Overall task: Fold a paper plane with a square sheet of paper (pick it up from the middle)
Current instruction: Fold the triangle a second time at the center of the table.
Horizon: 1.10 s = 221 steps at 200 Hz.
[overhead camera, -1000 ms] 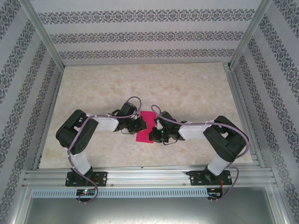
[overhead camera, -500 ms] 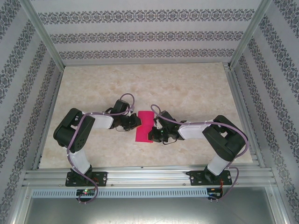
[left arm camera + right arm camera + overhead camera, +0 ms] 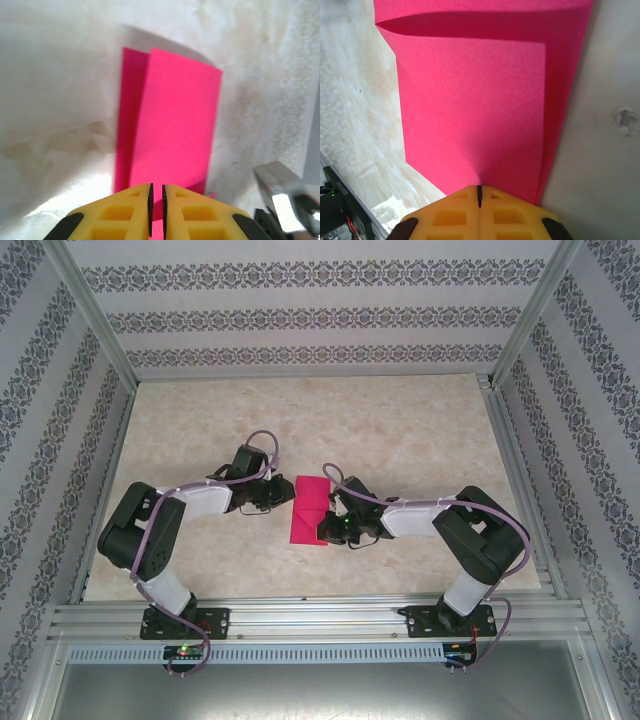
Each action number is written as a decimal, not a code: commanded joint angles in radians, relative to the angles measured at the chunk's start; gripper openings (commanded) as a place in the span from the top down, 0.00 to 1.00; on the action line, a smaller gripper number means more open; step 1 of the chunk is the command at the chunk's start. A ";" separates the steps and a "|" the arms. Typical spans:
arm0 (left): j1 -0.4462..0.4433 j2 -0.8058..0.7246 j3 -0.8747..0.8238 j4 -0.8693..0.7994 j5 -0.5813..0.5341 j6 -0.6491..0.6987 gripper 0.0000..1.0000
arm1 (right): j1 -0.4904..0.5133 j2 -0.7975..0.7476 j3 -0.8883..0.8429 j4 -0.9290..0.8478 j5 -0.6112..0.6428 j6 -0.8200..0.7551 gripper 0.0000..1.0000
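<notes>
On the left half of the desk, the left claw lies low and points at the square sheet of paper. Its yellow fingers are parted by only a thin slit and grip nothing, with the tips at the sheet's left edge. At mid-desk the magenta sheet lies flat, folded over into a tall narrow shape, and a strip of the under layer shows along one side. Right of it, the right claw is closed tight, tips on the sheet's lower right edge. Whether it pinches or merely presses the paper cannot be told.
</notes>
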 commanded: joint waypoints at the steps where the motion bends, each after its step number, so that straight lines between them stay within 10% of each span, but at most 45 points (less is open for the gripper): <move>1: -0.049 -0.038 -0.006 -0.007 0.033 0.013 0.84 | -0.006 0.050 -0.020 -0.140 0.050 -0.022 1.00; 221: -0.118 0.118 -0.082 0.029 -0.110 0.012 0.91 | -0.020 -0.077 -0.171 -0.117 0.017 -0.010 1.00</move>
